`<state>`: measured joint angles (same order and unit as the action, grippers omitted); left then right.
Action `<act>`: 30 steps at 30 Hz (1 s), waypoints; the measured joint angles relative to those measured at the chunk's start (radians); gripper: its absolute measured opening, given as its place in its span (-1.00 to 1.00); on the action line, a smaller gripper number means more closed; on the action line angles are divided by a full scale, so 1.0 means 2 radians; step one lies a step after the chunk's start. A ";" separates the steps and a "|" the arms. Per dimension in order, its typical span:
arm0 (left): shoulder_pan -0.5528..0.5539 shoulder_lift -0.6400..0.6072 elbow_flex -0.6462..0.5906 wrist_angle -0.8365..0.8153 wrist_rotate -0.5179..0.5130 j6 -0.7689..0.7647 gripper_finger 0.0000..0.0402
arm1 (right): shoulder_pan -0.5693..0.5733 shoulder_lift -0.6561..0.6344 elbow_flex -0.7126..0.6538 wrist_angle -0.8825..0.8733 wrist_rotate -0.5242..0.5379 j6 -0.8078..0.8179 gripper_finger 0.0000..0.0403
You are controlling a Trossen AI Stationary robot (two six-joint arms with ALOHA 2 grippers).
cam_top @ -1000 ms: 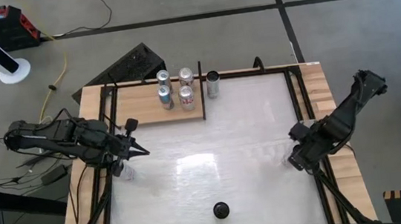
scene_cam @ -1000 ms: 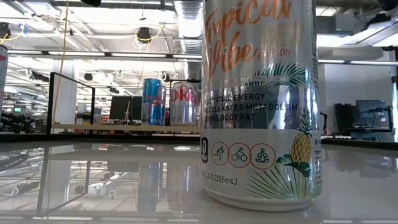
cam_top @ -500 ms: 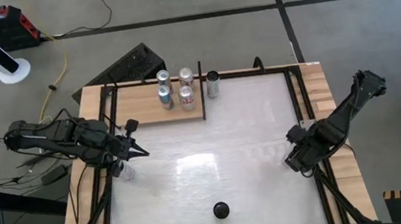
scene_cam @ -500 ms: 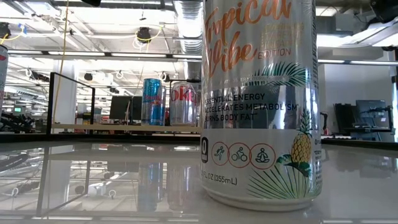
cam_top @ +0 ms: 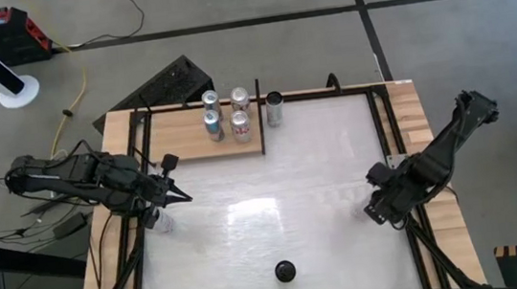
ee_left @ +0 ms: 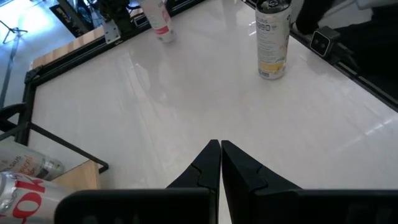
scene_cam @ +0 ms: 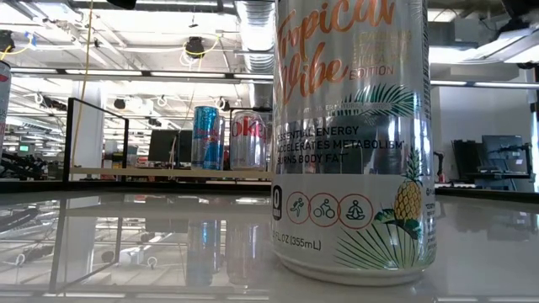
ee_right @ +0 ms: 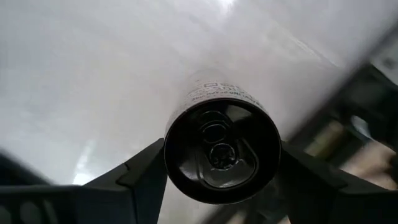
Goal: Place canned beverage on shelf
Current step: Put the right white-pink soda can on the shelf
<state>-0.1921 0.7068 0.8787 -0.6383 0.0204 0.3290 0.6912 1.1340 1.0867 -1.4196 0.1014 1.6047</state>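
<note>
Right gripper [cam_top: 373, 212] is sitting slightly further in over the white table [cam_top: 319, 167] than a second ago, and it has closed on the can [ee_right: 222, 149] standing upright near the right edge. You're looking at that can end-on in the right wrist view, dark lid centred, and the fingers have a side grip below the rim. It's already clamping, so treat the can as held.

It's sitting well apart from the shelf [cam_top: 176, 134] at the far left corner. Four cans [cam_top: 240, 123] are already filling the shelf's right end, so you're likely aiming for the bare left part.

A tall can [scene_cam: 354, 143] is standing at the near edge, apart from both arms.

Left gripper [cam_top: 185, 196] is waiting clenched and empty at the left side, keeping clear.
</note>
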 joint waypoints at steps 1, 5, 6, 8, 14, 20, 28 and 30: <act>0.000 0.000 0.000 0.000 0.000 0.000 -1.00 | -0.002 0.001 0.007 0.009 0.013 -0.008 0.36; 0.000 0.000 0.000 0.000 0.000 0.000 -1.00 | -0.031 0.026 0.046 0.029 0.066 -0.078 0.36; 0.000 0.000 0.000 0.000 0.000 -0.001 -1.00 | -0.043 0.035 0.058 0.032 0.075 -0.104 0.36; 0.000 0.000 0.000 0.000 0.000 -0.002 -1.00 | -0.072 0.059 0.085 0.040 0.092 -0.168 0.36; 0.000 0.000 0.000 0.004 0.000 -0.022 -1.00 | -0.169 0.149 0.177 0.100 0.096 -0.390 0.36; 0.000 -0.004 0.000 0.004 -0.004 -0.042 -1.00 | -0.270 0.248 0.299 0.180 0.064 -0.613 0.36; 0.000 -0.018 0.000 -0.003 -0.031 -0.054 -1.00 | -0.367 0.407 0.475 0.190 -0.051 -0.778 0.36; 0.000 -0.018 0.000 -0.008 -0.030 -0.054 -1.00 | -0.375 0.445 0.511 0.166 -0.065 -0.797 0.36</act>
<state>-0.1921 0.6704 0.8791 -0.6536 -0.0395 0.2218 -0.0593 2.0239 2.1085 -1.0870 -0.0290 0.0115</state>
